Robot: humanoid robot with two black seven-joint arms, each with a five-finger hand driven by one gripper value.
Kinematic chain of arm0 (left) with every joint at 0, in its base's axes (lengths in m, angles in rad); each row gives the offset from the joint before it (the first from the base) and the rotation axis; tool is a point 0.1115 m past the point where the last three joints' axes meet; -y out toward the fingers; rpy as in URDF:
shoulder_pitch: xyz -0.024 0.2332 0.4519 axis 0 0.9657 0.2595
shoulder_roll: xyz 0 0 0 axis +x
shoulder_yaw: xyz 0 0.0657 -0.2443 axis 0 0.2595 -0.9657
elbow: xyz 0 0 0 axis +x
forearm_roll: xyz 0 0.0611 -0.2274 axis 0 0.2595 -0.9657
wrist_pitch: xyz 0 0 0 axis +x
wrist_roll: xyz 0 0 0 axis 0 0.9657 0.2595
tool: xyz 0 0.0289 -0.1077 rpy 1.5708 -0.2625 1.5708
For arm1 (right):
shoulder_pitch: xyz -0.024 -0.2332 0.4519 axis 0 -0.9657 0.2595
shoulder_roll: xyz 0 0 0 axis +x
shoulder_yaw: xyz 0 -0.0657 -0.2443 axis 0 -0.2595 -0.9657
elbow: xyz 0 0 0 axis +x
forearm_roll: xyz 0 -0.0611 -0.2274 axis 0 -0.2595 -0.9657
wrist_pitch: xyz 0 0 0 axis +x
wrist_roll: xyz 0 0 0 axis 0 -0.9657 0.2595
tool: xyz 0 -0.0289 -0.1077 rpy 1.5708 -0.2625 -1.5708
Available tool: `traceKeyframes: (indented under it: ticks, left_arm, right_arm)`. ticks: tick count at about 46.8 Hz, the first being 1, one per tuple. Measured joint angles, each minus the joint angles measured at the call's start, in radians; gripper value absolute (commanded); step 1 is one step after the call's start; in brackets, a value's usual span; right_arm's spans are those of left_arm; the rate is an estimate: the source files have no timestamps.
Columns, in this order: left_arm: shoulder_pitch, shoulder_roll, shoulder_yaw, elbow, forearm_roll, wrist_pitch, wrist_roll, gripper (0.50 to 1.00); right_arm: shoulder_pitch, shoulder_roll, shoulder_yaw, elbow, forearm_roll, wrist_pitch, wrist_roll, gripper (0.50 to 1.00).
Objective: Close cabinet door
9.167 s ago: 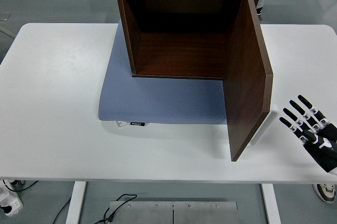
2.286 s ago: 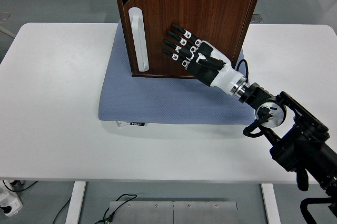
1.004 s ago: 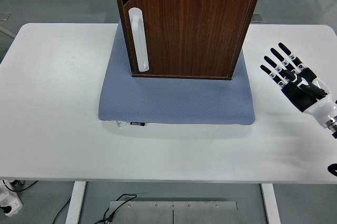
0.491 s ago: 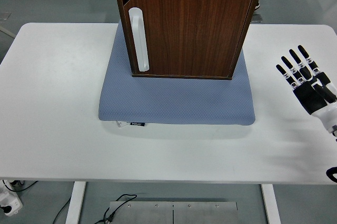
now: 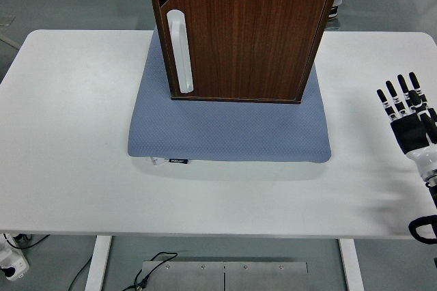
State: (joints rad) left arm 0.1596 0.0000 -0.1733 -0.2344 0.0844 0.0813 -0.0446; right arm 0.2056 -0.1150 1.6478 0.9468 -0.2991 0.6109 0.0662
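A dark brown wooden cabinet (image 5: 242, 31) stands on a blue-grey mat (image 5: 229, 130) at the back middle of the white table (image 5: 75, 147). Its door (image 5: 252, 42) lies flush across the front, with a white handle (image 5: 179, 52) along its left side. A small triangular gap shows at the door's upper left corner. My right hand (image 5: 408, 110) hovers over the table near the right edge, well away from the cabinet, fingers spread and straight, holding nothing. My left arm is out of view.
The mat reaches forward of the cabinet toward the table's middle and carries a small black label (image 5: 179, 161) at its front left edge. Grey floor and a cable (image 5: 153, 270) show below the near edge.
The door, wide open in the oldest frame, was pushed flat by my right hand. Since then the hand has drawn back rightward and toward the near right edge, fingers still spread.
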Motion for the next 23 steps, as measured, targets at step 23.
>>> traceKeyframes:
  ticks: [23]
  left_arm:
    - [0.000,0.000,0.000,0.000,0.000,0.000,0.000,1.000]
  right_arm:
    - [0.120,0.052,-0.009,-0.005,0.000,-0.053,0.000,1.000]
